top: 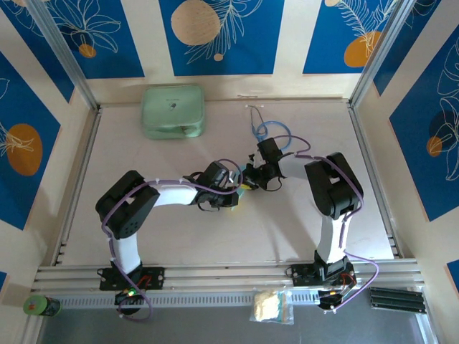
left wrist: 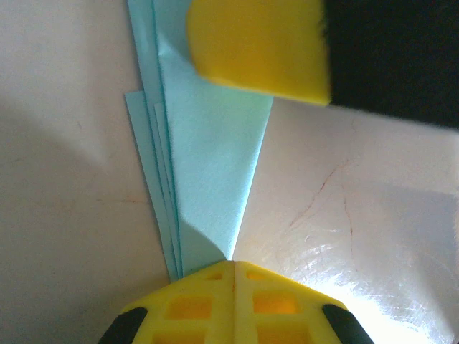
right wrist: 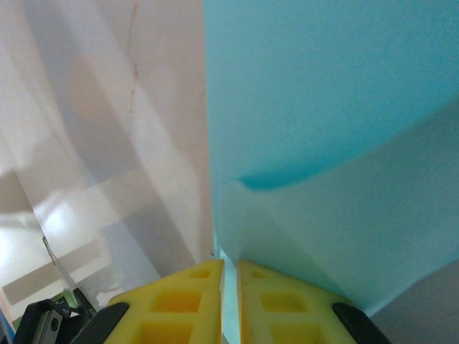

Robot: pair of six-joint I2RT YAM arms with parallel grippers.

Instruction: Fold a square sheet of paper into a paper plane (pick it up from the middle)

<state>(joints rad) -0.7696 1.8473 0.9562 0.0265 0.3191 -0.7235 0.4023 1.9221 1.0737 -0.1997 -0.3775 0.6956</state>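
The paper plane [left wrist: 208,165], thin matte light-blue paper in layered narrow flaps, lies on the scuffed tabletop [left wrist: 344,229], its far end cut off. The left end effector [left wrist: 234,266] is clenched at the plane's point. The right end effector [right wrist: 229,265] is partly open at an edge.

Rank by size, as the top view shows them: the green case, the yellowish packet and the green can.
1. Green case, clearly largest.
2. Yellowish packet.
3. Green can, clearly smaller than the packet.
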